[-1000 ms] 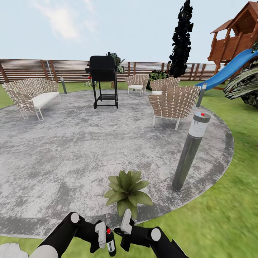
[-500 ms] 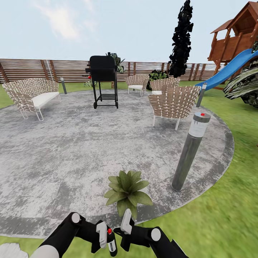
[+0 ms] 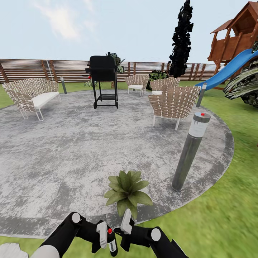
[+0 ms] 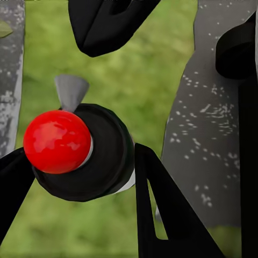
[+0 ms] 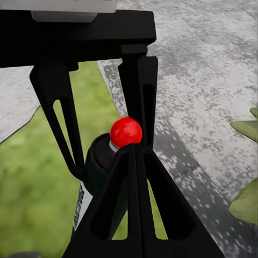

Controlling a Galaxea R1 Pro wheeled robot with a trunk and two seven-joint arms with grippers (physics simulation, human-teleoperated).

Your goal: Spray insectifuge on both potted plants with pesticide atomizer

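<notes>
- The left end effector is seen low in the head view, closed around the pesticide atomizer, with its black fingers pressed against the bottle's black top.
- The atomizer is held upright over the lawn edge, its red button uppermost.
- The right end effector is held just beside the bottle; its grip cannot be told.
- One potted plant is set on the paved round, just ahead.

Upright red-capped atomizer, leafy potted plant beyond
</notes>
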